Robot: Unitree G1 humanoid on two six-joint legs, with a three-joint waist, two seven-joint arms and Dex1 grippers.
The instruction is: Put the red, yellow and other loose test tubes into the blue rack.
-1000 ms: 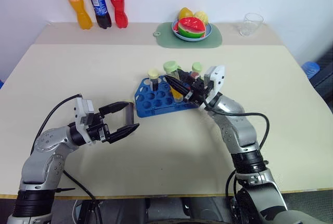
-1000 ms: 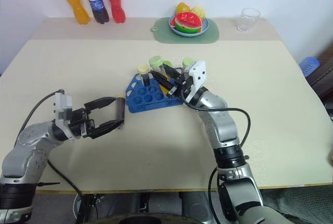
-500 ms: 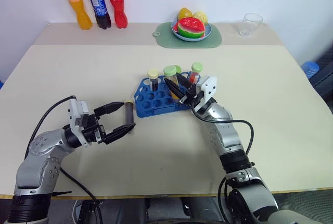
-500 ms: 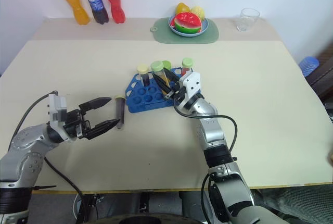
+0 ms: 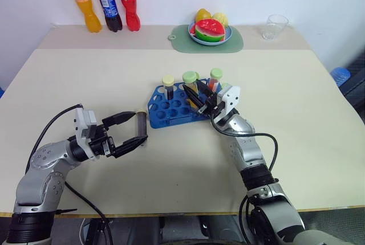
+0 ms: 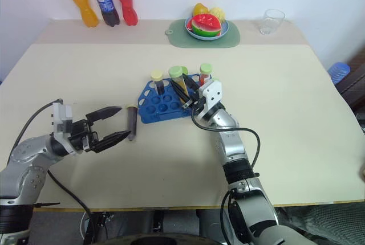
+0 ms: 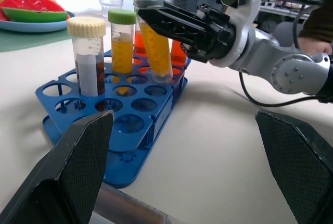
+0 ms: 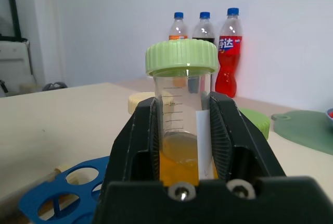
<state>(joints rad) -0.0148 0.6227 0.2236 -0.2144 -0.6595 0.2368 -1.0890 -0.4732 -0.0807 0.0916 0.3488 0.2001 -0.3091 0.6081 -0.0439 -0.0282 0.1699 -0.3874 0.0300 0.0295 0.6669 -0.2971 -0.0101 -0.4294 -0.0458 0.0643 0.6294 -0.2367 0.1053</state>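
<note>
blue rack (image 8: 62, 193) — cut off at frame edge, yellow tube (image 8: 182, 130) base hidden by pincer fingers

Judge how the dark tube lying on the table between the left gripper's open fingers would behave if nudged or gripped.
The dark tube lies on its side on the flat table, so it would probably roll if nudged. Its smooth, round wall looks slippery, so the left gripper might squeeze it out. It seems rigid.
</note>
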